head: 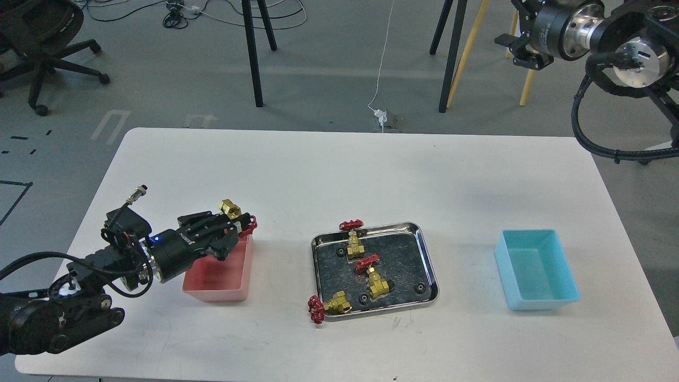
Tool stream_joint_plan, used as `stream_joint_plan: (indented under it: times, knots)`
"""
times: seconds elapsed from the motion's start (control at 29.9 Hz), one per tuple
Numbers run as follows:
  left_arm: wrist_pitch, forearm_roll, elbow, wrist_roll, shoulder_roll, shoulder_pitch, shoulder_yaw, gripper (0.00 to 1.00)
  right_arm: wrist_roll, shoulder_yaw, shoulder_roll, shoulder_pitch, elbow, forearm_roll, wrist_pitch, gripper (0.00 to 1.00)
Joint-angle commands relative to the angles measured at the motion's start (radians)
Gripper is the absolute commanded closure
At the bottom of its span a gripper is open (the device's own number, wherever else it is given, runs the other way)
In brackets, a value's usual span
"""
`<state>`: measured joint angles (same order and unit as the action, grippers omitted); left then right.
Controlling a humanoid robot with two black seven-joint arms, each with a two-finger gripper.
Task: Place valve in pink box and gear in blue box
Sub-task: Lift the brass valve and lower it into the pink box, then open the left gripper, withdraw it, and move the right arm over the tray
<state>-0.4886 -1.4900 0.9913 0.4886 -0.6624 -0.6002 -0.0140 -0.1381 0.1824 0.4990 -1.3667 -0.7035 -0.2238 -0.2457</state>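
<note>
My left gripper [233, 225] is shut on a brass valve [231, 210] with a red handwheel and holds it over the far right corner of the pink box [220, 281]. Three more valves stay at the steel tray [429, 260]: one at its far edge [352, 240], one in the middle [375, 278], one hanging over the near left rim [331, 304]. Small black gears lie in the tray, one at the near right [419, 288]. The blue box [536, 269] stands empty at the right. My right gripper [517, 40] is raised far off the table at the top right.
The white table [339, 175] has bare surface behind and in front of the tray. Black stand legs [253, 53] and yellow legs [467, 53] are on the floor beyond the far edge. An office chair [37, 37] stands at the far left.
</note>
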Motion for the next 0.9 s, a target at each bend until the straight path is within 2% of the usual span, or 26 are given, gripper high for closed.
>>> stream_joint_plan:
  times: [0.0, 0.2, 0.27, 0.43, 0.5, 0.57, 0.64, 0.7, 0.8, 0.87]
  knots:
    - [0.0, 0.02, 0.0, 0.0, -0.011, 0.019, -0.001, 0.91, 0.0, 0.002, -0.025, 0.0, 0.035, -0.023, 0.008, 0.02]
    - [0.0, 0.028, -0.014, 0.0, -0.037, 0.026, -0.006, 0.9, 0.002, 0.003, -0.062, 0.001, 0.058, -0.037, 0.016, 0.02]
    - [0.0, 0.03, -0.014, 0.0, -0.045, 0.039, -0.009, 0.85, 0.0, 0.002, -0.077, 0.001, 0.07, -0.039, 0.017, 0.02]
    - [0.0, 0.03, -0.019, 0.0, -0.045, 0.077, -0.009, 0.64, 0.0, -0.004, -0.091, 0.001, 0.059, -0.086, 0.003, 0.02]
    - [0.0, 0.031, -0.019, 0.0, -0.046, 0.088, -0.008, 0.46, 0.0, -0.006, -0.091, 0.001, 0.044, -0.117, -0.02, 0.01]
    - [0.0, 0.037, -0.019, 0.0, -0.048, 0.097, -0.003, 0.2, 0.0, -0.009, -0.091, 0.003, 0.018, -0.149, -0.082, 0.01]
    - [0.0, 0.088, -0.017, 0.0, -0.048, 0.097, 0.0, 0.05, 0.0, -0.011, -0.091, 0.004, -0.019, -0.208, -0.128, 0.01]
    - [0.0, 0.175, -0.014, 0.0, -0.052, 0.089, 0.002, 0.01, 0.002, -0.011, -0.089, 0.005, -0.071, -0.285, -0.173, 0.01]
    - [0.0, 0.264, -0.005, 0.0, -0.08, 0.06, 0.006, 0.0, 0.002, -0.011, -0.089, 0.006, -0.152, -0.412, -0.243, 0.01]
    - [0.0, 0.272, 0.0, 0.0, -0.086, 0.036, 0.009, 0.0, 0.003, -0.011, -0.089, 0.014, -0.198, -0.482, -0.243, 0.01]
